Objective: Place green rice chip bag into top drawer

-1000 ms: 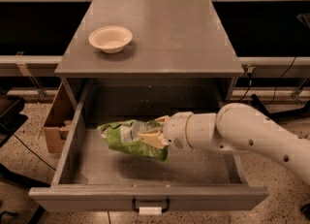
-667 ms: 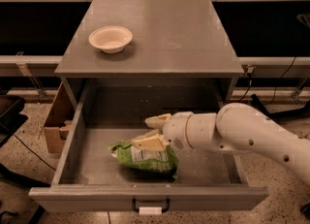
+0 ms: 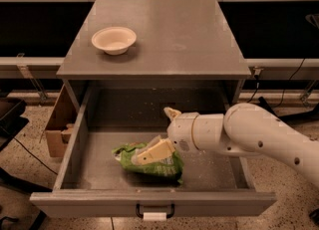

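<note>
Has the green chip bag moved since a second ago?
Yes. The crinkly light-green snack bag now lies on the floor of the deep grey drawer; the pincer hangs open over it.

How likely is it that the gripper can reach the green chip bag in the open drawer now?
Probably yes: the gripper is open inside the top drawer, one finger right over the green rice chip bag, with nothing lying between them.
</note>
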{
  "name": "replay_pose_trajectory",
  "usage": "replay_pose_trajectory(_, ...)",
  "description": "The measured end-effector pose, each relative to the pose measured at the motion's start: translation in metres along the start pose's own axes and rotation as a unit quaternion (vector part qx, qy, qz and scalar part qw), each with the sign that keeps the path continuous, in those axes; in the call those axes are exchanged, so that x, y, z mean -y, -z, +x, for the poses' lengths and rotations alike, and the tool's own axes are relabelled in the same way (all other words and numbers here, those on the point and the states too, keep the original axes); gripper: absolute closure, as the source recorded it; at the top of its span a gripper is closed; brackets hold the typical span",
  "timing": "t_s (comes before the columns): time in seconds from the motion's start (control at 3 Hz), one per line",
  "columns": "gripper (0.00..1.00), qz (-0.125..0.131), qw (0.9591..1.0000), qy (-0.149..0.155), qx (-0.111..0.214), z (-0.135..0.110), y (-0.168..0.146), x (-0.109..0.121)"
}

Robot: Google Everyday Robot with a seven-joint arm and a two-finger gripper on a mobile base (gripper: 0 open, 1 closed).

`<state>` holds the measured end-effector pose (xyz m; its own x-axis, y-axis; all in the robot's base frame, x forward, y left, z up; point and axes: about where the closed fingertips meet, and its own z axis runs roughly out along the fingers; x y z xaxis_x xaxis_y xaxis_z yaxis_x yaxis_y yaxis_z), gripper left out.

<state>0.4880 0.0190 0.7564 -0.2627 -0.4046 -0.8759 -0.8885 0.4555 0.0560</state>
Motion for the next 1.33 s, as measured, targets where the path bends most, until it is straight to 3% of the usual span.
replay_pose_trajectory(0.67,0.0,0.003,0.9997,0.013,0.021,-0.075,0.078,0.022)
replay_pose_trajectory(1.0,0.0,0.018,0.9992,0.035,0.006,-0.084,0.123,0.039)
replay_pose_trajectory(1.33,0.0,0.054,0.9968,0.055,-0.023,-0.08,0.159,0.048)
